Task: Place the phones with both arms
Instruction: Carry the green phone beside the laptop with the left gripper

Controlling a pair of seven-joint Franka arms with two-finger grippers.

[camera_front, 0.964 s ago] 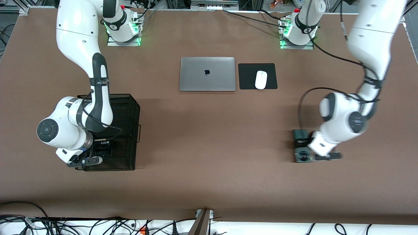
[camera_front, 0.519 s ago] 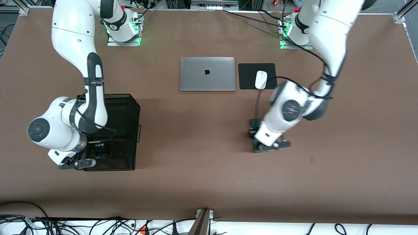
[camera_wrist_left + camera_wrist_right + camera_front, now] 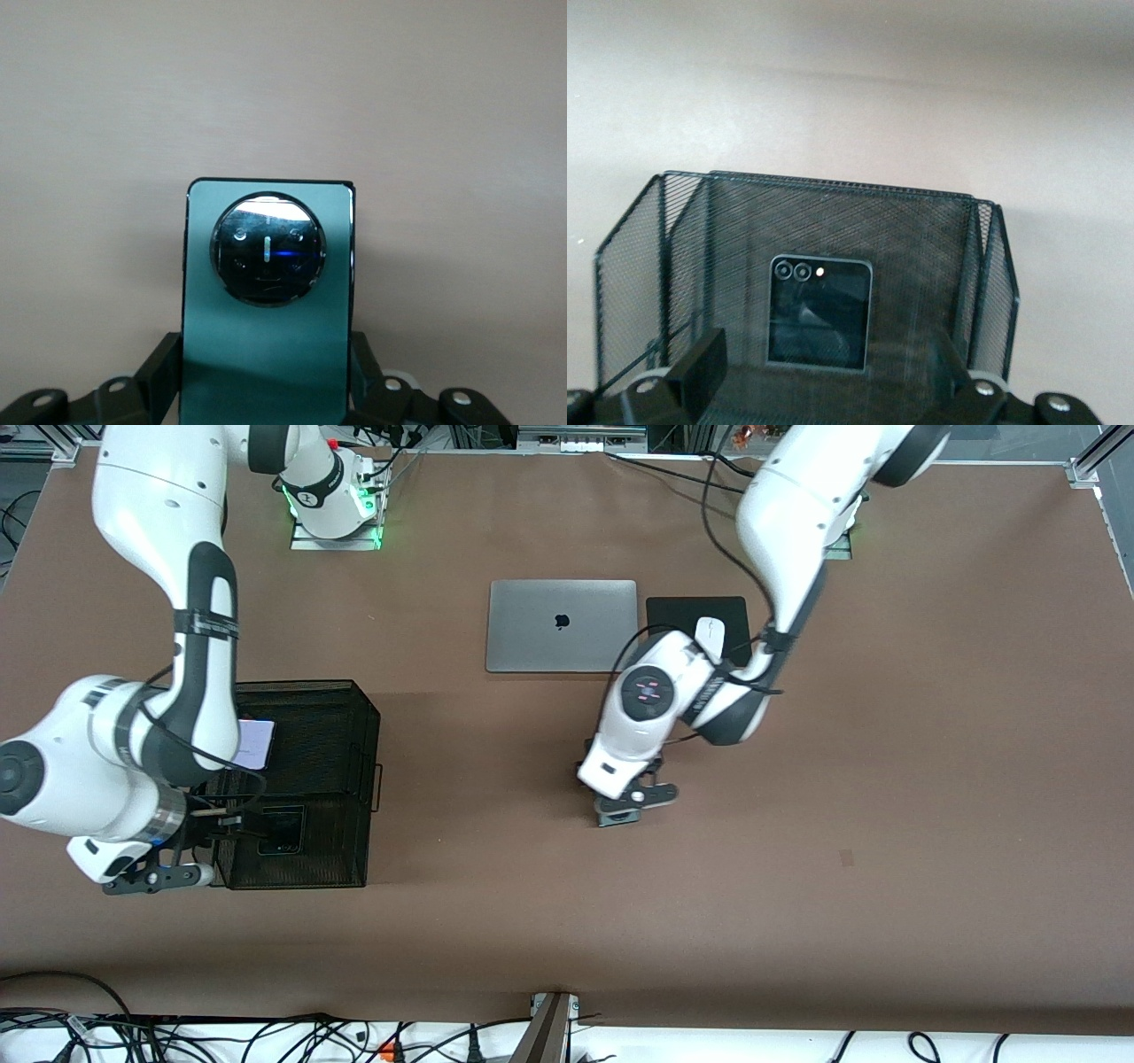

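Observation:
In the left wrist view a dark green phone (image 3: 266, 341) with a round camera ring is clamped between the fingers of my left gripper (image 3: 266, 381), which is shut on it. That gripper (image 3: 625, 808) hangs over bare table at mid-table, and the hand hides part of the phone in the front view. A small black phone (image 3: 281, 830) (image 3: 819, 312) lies flat in the black mesh basket (image 3: 359, 717) (image 3: 833, 188). A pale lilac phone (image 3: 253, 744) lies in the same basket, nearer the robots' bases. My right gripper (image 3: 182, 849) (image 3: 827, 365) is open over the basket's edge, holding nothing.
A closed silver laptop (image 3: 562, 626) lies near the robots' bases. Beside it, a white mouse (image 3: 709, 634) sits on a black pad (image 3: 675, 615), partly under the left arm. Brown tabletop stretches between the basket and the left gripper.
The left arm has swung with the green phone from its own end of the table to the middle. The right arm has drawn back off the basket, uncovering the lilac phone.

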